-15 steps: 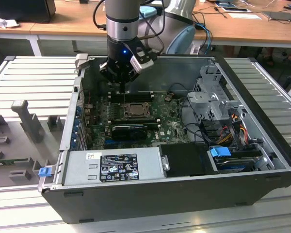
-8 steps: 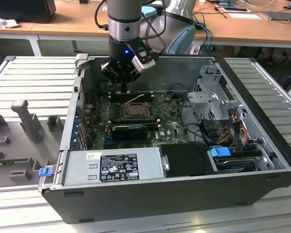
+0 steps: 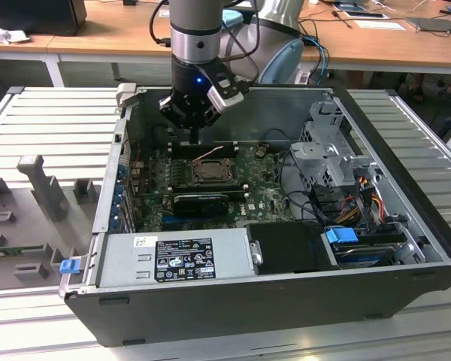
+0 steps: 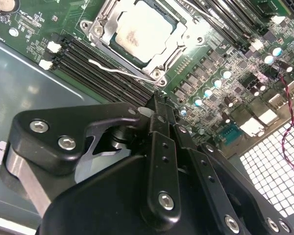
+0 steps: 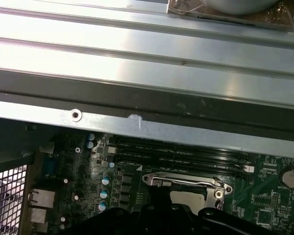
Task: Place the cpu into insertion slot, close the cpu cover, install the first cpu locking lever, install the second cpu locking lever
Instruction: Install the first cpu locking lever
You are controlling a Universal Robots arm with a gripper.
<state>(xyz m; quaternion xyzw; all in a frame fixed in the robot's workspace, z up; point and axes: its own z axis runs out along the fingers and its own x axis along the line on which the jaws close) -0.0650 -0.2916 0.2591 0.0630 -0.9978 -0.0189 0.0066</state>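
Here, the gripper [image 4: 158, 98] has its fingers pressed together with nothing between them, its tips low over the black memory slots [image 4: 100, 66] just beside a corner of the insertion slot [image 3: 189, 174]; in the exterior view it hangs at the far side of that socket, inside the open computer case [image 3: 270, 301]. The cpu [image 4: 137, 32] lies flat in the socket; the cpu cover [image 4: 175, 49] is down around it, its window showing the pale face; a thin wire lever [image 4: 112, 71] slants across the memory slots beside the cover's edge.
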